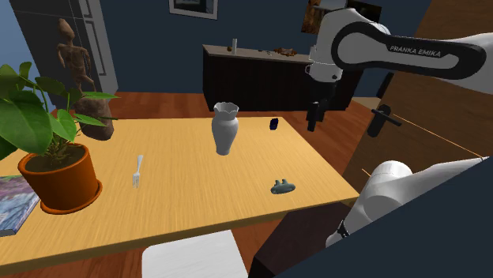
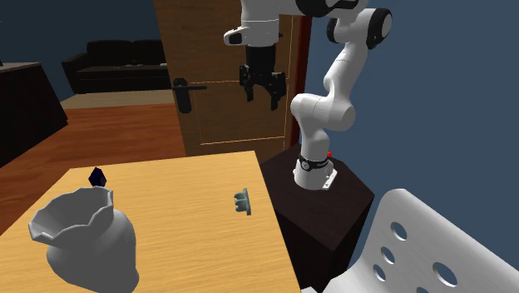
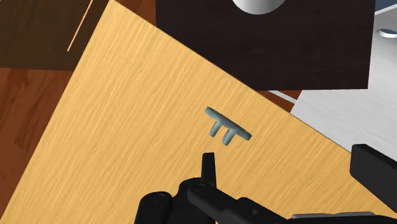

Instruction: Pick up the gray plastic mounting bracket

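The gray mounting bracket is a small flat piece with two short prongs. It lies on the wooden table close to the edge nearest the stand, also seen as the bracket. My black gripper hangs high above the table's corner, well clear of the bracket, and in the second exterior view the gripper is in front of a wooden door. Its fingers stand apart with nothing between them. In the wrist view the bracket lies on the table beyond the open gripper, nearer the one finger.
On the table stand a white vase, a small dark blue object, a fork, a potted plant and a book. A white chair stands beside the dark stand. A door handle juts out near the gripper.
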{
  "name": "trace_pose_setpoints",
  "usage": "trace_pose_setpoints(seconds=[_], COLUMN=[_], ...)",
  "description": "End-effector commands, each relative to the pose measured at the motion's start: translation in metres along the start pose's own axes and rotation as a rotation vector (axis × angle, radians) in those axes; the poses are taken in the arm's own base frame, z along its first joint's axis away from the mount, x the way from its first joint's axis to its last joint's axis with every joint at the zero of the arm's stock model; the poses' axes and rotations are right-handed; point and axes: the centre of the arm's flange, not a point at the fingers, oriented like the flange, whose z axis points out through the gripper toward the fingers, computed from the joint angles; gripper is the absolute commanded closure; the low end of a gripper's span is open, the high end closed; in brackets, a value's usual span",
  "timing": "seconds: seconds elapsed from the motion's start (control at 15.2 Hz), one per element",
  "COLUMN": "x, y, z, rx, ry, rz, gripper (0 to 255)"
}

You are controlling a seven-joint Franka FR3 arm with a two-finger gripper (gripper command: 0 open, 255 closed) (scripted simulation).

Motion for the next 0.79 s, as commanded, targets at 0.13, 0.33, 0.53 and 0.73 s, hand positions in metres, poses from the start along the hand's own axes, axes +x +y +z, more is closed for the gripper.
trace_pose_setpoints(seconds=[0.13,0.33,0.53,0.73], x=[0.006,0.015,0.025,0.035], y=[0.001,0.003,0.005,0.006], z=[0.025,0.063,0.101,0.139], rx=[-0.003,-0.007,-0.010,-0.014], ry=[0.007,0.018,0.029,0.039], rz=[-0.036,-0.090,-0.144,-0.198], gripper=[0,0,0,0])
